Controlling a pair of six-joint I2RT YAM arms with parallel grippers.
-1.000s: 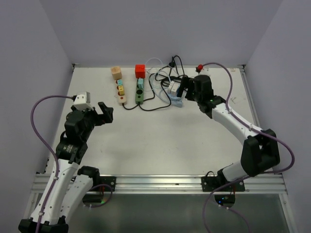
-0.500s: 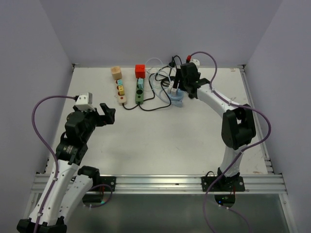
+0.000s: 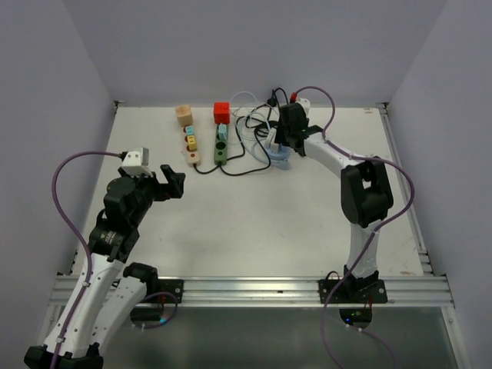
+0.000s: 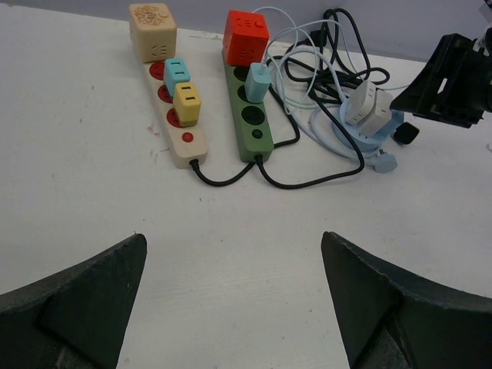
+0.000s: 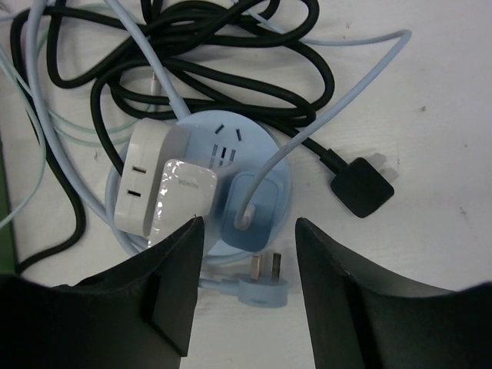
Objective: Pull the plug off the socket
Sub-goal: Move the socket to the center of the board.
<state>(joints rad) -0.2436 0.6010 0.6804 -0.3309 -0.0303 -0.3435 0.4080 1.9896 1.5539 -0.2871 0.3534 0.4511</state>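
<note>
The light-blue plug (image 5: 254, 206) sat in the round socket (image 5: 257, 146) at the far side of the table (image 3: 254, 223), just beside two white adapters (image 5: 165, 192) and among loose black cables (image 5: 231, 69). My right end effector (image 5: 250, 231) hung over it with the jaws half apart. One finger was on each side of the plug and, as far as I could see, neither pressed it. The left end effector (image 4: 234, 269) stood wide and held nothing, well apart from the socket. I judged the plug light, rigid and smooth (so it could slip), but tight in its holes. The socket also seemed light and could rise with it. I would take the plug by its flat sides, low on the body, not by its soft cable (image 5: 315, 127).
</note>
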